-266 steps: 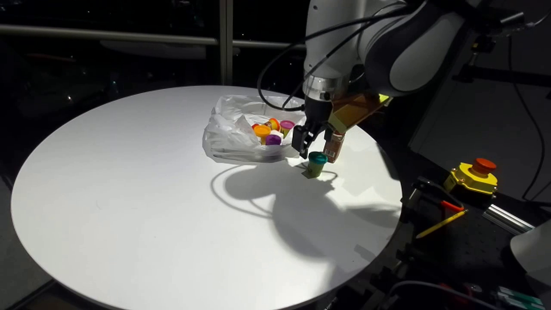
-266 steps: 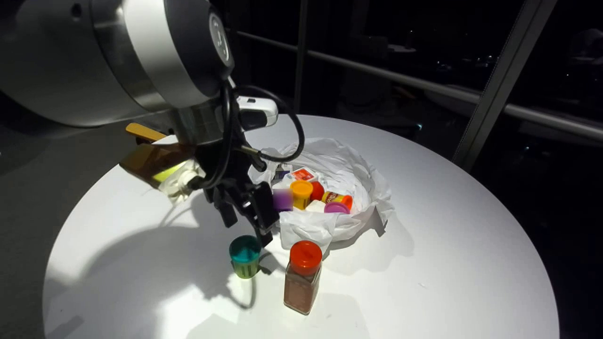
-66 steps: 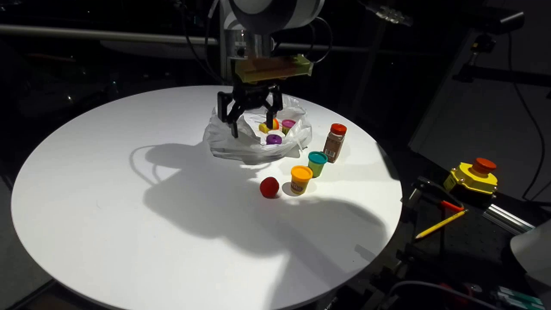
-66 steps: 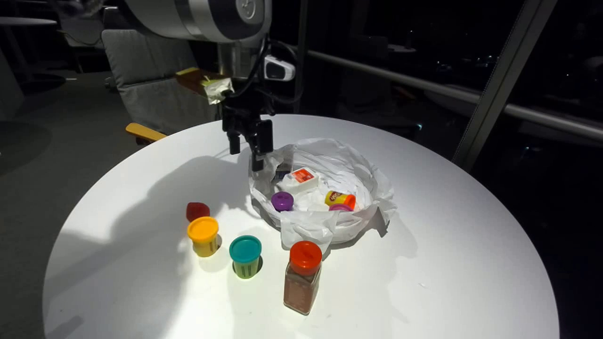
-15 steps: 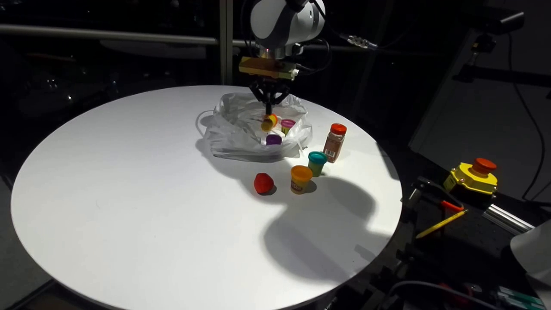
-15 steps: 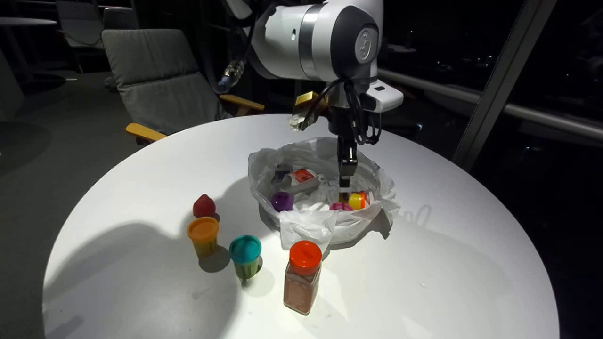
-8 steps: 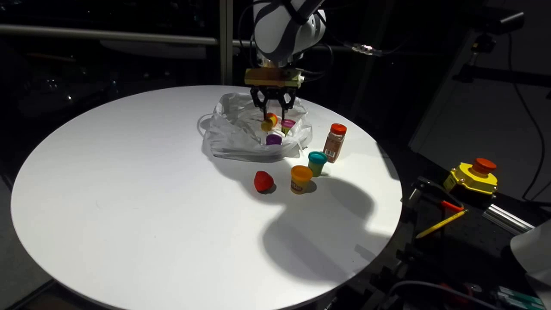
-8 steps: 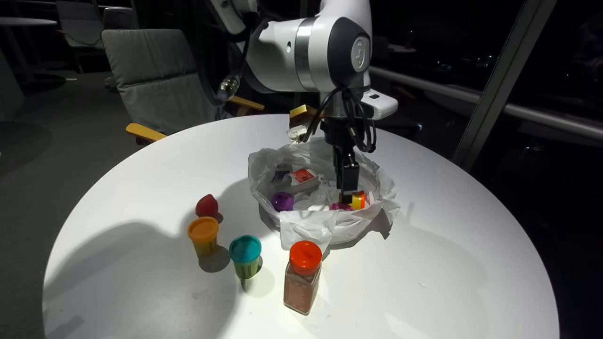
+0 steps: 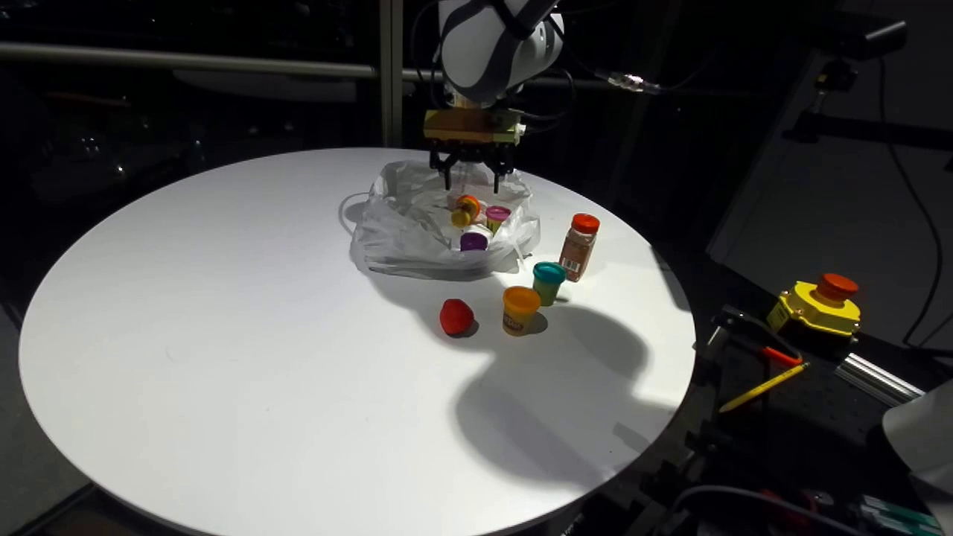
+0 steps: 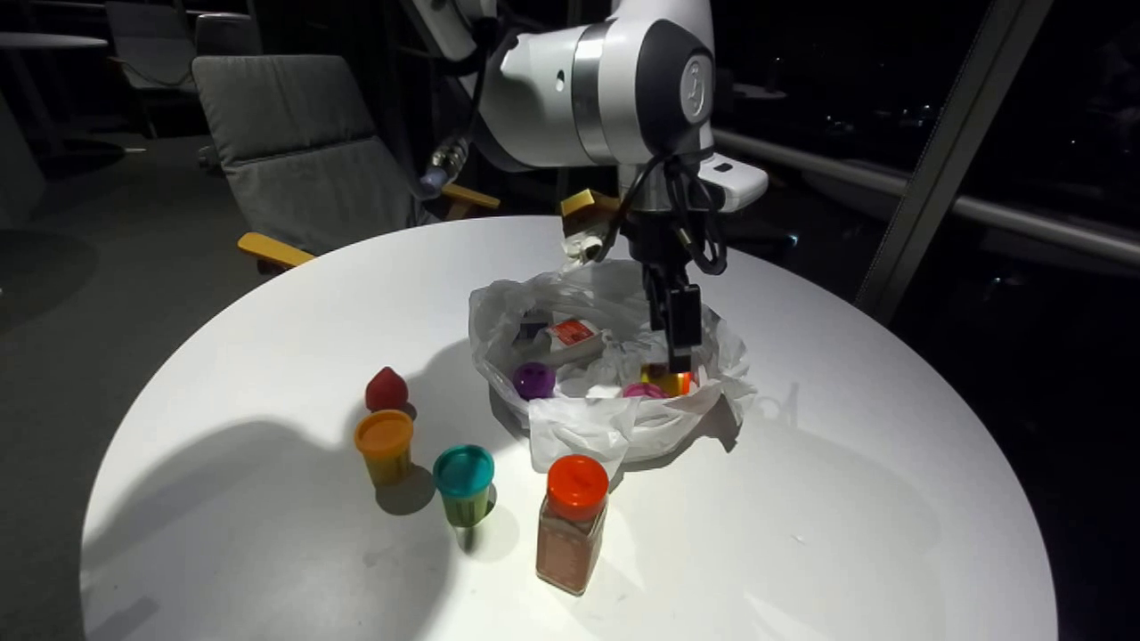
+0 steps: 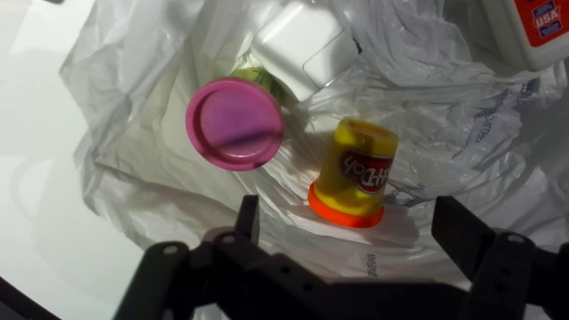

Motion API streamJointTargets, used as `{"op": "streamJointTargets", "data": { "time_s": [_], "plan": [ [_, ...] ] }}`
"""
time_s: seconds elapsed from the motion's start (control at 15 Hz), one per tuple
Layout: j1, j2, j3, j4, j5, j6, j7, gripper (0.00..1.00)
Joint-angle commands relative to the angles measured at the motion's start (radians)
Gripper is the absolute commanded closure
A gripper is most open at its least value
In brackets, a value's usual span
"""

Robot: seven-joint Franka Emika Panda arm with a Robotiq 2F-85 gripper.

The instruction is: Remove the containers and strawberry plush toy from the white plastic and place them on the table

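In an exterior view we see the gripper above the white plastic bag, its fingers spread wide and holding nothing; a second ago they were pressed together. We judge that the yellow Play-Doh tub, lying in the bag below the gripper, is still to be grasped. Well apart from the gripper, the strawberry plush toy, orange-lidded tub, teal-lidded tub and red-capped jar already rest on the table.

In an exterior view we also find a purple container and a white container with a red label in the bag, to one side of the gripper; reddish-brown contents show through the jar.

In the wrist view, the yellow tub lies on its side just ahead of the finger gap, with the pink-lidded tub and a white boxy item farther out. We cannot see inside the tubs.
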Motion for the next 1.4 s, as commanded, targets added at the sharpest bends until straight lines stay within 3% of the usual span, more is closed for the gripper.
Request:
{"op": "streamJointTargets", "data": {
  "time_s": [0.0, 0.47, 0.6, 1.0, 1.07, 1.33],
  "plan": [
    [-0.008, 0.035, 0.002, 0.051, 0.001, 0.015, -0.021, 0.00],
    [-0.019, 0.109, 0.016, 0.117, 0.019, 0.005, -0.039, 0.00],
    [-0.019, 0.123, 0.014, 0.127, 0.021, 0.001, -0.037, 0.27],
    [-0.021, 0.130, 0.000, 0.122, 0.018, 0.007, -0.025, 0.73],
    [-0.021, 0.121, -0.001, 0.113, 0.018, 0.011, -0.024, 0.80],
    [-0.001, 0.023, 0.003, 0.006, 0.016, 0.079, -0.024, 0.81]
  ]
}}
